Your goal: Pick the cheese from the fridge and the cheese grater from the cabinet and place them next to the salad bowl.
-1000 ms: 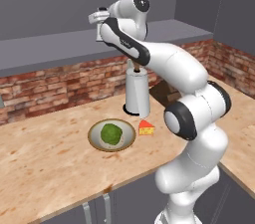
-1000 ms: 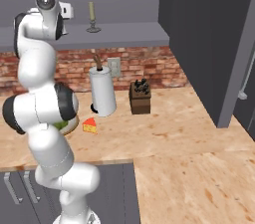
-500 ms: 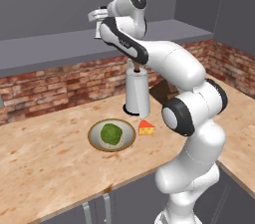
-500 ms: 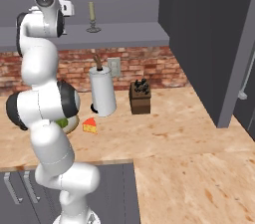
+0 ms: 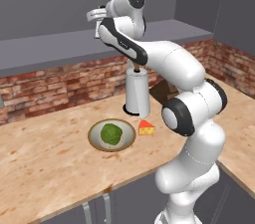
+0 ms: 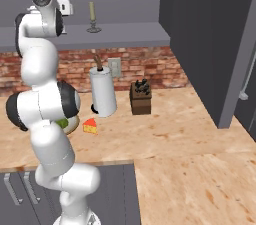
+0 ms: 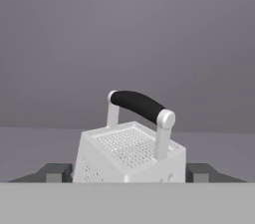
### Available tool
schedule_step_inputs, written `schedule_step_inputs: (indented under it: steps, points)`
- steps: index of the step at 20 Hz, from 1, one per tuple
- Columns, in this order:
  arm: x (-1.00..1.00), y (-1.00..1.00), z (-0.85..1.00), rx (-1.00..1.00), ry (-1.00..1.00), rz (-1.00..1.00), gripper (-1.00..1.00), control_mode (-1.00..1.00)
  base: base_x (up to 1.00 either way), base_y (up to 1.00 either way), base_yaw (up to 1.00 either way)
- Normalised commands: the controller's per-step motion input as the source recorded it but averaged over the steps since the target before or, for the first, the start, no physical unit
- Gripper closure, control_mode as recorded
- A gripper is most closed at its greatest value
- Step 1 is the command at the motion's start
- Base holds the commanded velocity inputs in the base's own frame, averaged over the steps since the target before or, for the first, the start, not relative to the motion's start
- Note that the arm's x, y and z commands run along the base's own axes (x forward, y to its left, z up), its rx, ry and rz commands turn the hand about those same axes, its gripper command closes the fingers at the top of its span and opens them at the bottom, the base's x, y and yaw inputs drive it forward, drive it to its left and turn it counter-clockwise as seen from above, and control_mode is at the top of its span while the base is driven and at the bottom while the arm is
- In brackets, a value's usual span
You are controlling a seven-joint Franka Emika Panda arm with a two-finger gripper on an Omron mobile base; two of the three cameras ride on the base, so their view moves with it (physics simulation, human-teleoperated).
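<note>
On the cabinet shelf: the cheese grater (image 7: pixel 130 149) was seen standing upright in the hand view, its dark handle on top, against the plain grey back panel.
Claw: the claw (image 7: pixel 130 172) was held level with the grater, one dark fingertip (image 7: pixel 56 172) on each side of its body; the jaws were spread wide, and whether the pads touched the sides could not be told.
Arm: the white arm was stretched up and back to the cabinet (image 5: pixel 60 49), as seen from both base views.
Cheese: the cheese (image 5: pixel 146 128) lay on the table (image 5: pixel 45 163), just beside the salad bowl (image 5: pixel 112 135) on its right in the left base view; in the right base view the wedge (image 6: pixel 90 126) lay in front of the white cylinder.
Salad bowl: a green lettuce ball was held in its middle.
White cylinder: the tall white cylinder (image 5: pixel 137 93) stood behind the bowl and the cheese, near the brick wall.
Knife block: a dark block (image 6: pixel 140 99) was set to the right of the cylinder in the right base view.
Candle: a pale candle (image 6: pixel 92 16) in a metal holder stood further along the cabinet shelf.
</note>
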Motion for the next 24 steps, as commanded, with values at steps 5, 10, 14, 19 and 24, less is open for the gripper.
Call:
schedule_step_inputs:
  steps: [5,10,14,19,24]
  points:
    - [0.0,0.0,0.0,0.0,0.0,0.0,1.0,-1.0,0.0,0.0,0.0]
    - [-0.39,0.0,0.0,0.0,-0.02,0.0,1.0,-1.0,0.0,0.0,0.0]
    - [-0.99,0.0,0.0,0.0,-0.08,0.01,1.0,-1.0,0.0,0.0,0.0]
    - [-1.0,0.0,0.0,0.0,-0.11,0.02,1.0,-1.0,0.0,0.0,0.0]
    - [-1.0,-0.01,0.03,0.0,-0.11,0.0,1.0,-1.0,0.0,0.0,0.0]
